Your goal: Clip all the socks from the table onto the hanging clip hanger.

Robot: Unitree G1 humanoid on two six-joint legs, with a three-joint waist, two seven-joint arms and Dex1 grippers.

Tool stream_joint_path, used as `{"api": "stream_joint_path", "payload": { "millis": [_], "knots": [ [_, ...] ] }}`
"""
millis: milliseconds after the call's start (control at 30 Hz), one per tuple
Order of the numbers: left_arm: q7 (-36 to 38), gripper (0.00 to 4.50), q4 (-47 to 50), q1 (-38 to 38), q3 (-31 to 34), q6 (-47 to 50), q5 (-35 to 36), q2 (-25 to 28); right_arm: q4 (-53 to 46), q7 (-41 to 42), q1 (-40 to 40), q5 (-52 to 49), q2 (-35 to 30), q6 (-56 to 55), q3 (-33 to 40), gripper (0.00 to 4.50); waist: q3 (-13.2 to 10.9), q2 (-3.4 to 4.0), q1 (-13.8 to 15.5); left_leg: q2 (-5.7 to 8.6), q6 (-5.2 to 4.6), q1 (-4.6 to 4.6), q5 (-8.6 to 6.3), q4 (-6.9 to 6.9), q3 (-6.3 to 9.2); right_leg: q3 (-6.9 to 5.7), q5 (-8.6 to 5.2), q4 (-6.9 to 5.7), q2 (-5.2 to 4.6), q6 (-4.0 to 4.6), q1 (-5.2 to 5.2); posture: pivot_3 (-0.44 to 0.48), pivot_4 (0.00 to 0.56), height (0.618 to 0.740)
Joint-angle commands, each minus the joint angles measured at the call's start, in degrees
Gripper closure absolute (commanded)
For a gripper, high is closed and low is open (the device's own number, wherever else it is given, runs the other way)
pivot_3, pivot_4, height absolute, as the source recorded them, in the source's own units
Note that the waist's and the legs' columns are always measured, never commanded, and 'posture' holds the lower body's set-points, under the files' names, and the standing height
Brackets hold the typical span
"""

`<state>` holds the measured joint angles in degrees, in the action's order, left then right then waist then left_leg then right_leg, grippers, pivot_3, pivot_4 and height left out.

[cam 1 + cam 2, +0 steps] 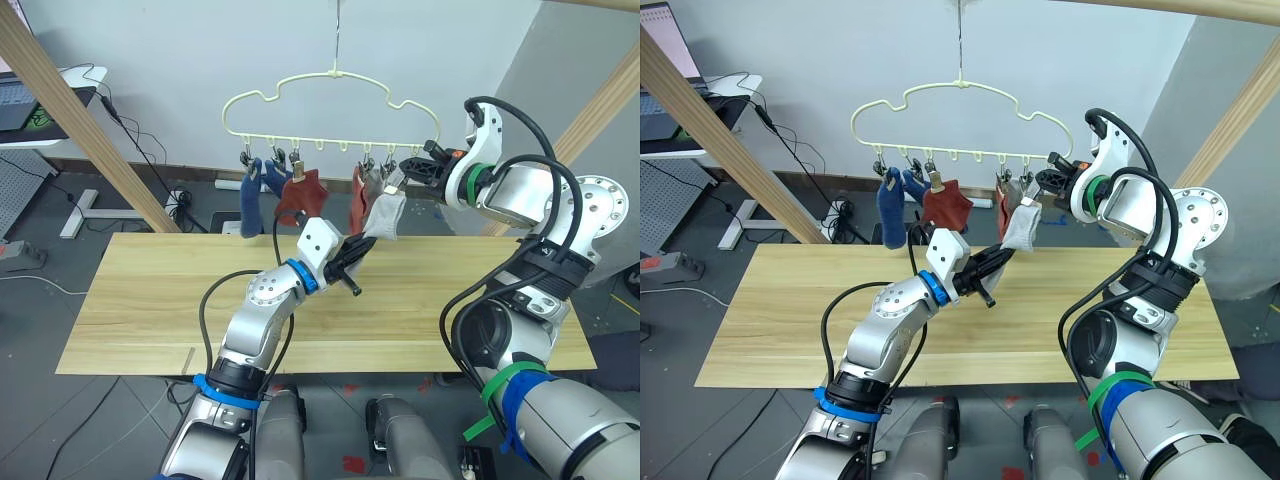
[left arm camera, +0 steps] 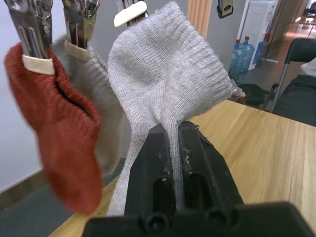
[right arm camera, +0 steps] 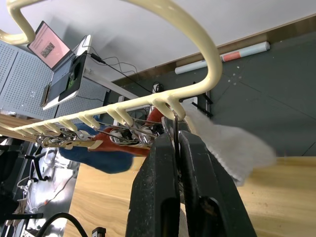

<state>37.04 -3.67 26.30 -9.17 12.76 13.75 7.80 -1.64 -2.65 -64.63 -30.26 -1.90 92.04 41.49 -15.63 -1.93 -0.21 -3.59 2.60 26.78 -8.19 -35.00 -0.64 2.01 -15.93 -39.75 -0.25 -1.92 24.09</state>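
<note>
Left wrist view showed the left gripper (image 2: 172, 143) clamped on a soft light grey ankle sock (image 2: 168, 69), lifting it while the right gripper (image 3: 176, 148) pinched a small grey metal clip (image 3: 175, 122) on the pale-yellow wire hanger (image 1: 310, 82), presumably to open it.

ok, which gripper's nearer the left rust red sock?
Left. The left gripper sits just below and right of that rust red sock, gripping a grey sock; the right gripper is at the hanger's far end.
</note>
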Motion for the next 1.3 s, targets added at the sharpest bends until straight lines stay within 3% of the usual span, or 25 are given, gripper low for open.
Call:
{"api": "stream_joint_path", "payload": {
  "millis": [33, 333, 433, 533, 667, 800, 1000, 1033, 1200, 1300],
  "knots": [
    [-0.3, 4.48, -0.6, 3.0, 0.8, -1.8, 0.0, -0.5, -1.5, -0.2, -0.9, 0.2, 0.0, 0.5, 0.4, 4.5, 0.0, 0.0, 0.0, 0.0, 0.0, 0.0, 0.0, 0.0, 0.0, 0.0, 0.0, 0.0, 0.0, 0.0, 0.0, -0.006, 0.243, 0.74],
    [-0.5, 4.48, -2.2, 5.2, 1.2, -2.8, 0.2, -1.3, -1.6, 0.5, -0.6, 0.0, -0.2, 0.5, -0.6, 4.5, 0.0, 0.0, -0.1, -0.01, 0.0, 0.02, 0.0, 0.06, 0.0, -0.01, 0.0, 0.11, 0.02, 0.0, 0.01, -0.005, 0.244, 0.74],
    [-0.3, 4.5, -1.8, 5.0, 1.0, -2.6, 0.3, -1.5, -1.5, 1.2, -0.4, 0.0, -0.5, 0.3, -1.1, 3.74, 0.0, 0.0, -0.1, -0.01, -0.01, 0.03, 0.0, 0.07, -0.01, 0.01, 0.0, 0.15, 0.01, 0.0, 0.0, -0.005, 0.245, 0.74],
    [-0.1, 4.5, -1.6, 5.1, 1.0, -2.5, 0.4, -1.5, -1.7, 1.8, -0.1, -0.3, -0.8, 0.0, -1.6, 2.69, 0.0, 0.0, -0.2, -0.02, -0.01, 0.02, -0.01, 0.08, -0.02, 0.01, 0.0, 0.15, 0.02, 0.0, 0.01, -0.004, 0.245, 0.74],
    [0.6, 4.5, -1.1, 5.3, 0.9, -1.9, 0.9, -1.4, -2.8, 5.1, 2.0, -0.9, -4.8, -2.7, -6.2, 1.47, 0.0, 0.0, -0.2, -0.02, -0.01, 0.03, -0.01, 0.08, -0.02, 0.01, 0.0, 0.16, 0.02, 0.0, 0.01, 0.0, 0.244, 0.74],
    [1.6, 3.46, -0.2, 5.1, 0.9, -0.2, 1.9, -1.1, -6.7, 11.1, 6.9, -1.8, -11.7, -7.6, -14.0, 0.16, 0.0, 0.0, -0.2, 0.02, -0.01, 0.08, -0.01, 0.08, -0.02, 0.05, 0.0, 0.28, 0.02, -0.01, 0.0, -0.002, 0.243, 0.74],
    [3.1, 1.69, 3.1, 2.4, 2.1, 4.5, 4.0, 2.1, -15.4, 16.0, 18.2, -0.5, -18.1, -15.8, -21.9, 0.09, 0.0, 0.0, -1.2, -0.04, -0.02, 0.07, -0.02, 0.14, 0.0, 0.1, -0.01, 0.31, 0.1, -0.02, 0.0, -0.01, 0.242, 0.74],
    [3.5, 1.56, 4.1, 1.4, 2.8, 5.4, 4.3, 3.5, -16.9, 16.7, 21.4, 0.4, -19.2, -17.9, -23.7, 0.09, 0.0, 0.0, -1.4, -0.03, -0.02, 0.07, -0.01, 0.14, 0.0, 0.1, -0.01, 0.3, 0.11, -0.02, 0.01, -0.01, 0.242, 0.74],
    [5.2, 0.01, 10.3, -7.8, 7.6, 9.1, 6.1, 12.4, -20.9, 18.2, 37.4, 4.8, -21.2, -29.6, -29.0, 0.09, 0.0, 0.0, -2.0, -0.07, -0.02, 0.01, -0.02, 0.15, -0.03, 0.17, -0.06, 0.26, 0.12, -0.1, 0.03, 0.0, 0.243, 0.74],
    [3.3, 0.01, 13.7, -14.0, 13.1, 12.0, 7.5, 16.6, -21.9, 18.0, 44.5, 7.2, -20.9, -35.8, -30.8, 0.09, 0.0, 0.01, -2.2, -0.1, -0.01, -0.02, -0.02, 0.16, -0.04, 0.19, -0.11, 0.27, 0.12, -0.19, 0.03, 0.014, 0.244, 0.74]
  ]
}}
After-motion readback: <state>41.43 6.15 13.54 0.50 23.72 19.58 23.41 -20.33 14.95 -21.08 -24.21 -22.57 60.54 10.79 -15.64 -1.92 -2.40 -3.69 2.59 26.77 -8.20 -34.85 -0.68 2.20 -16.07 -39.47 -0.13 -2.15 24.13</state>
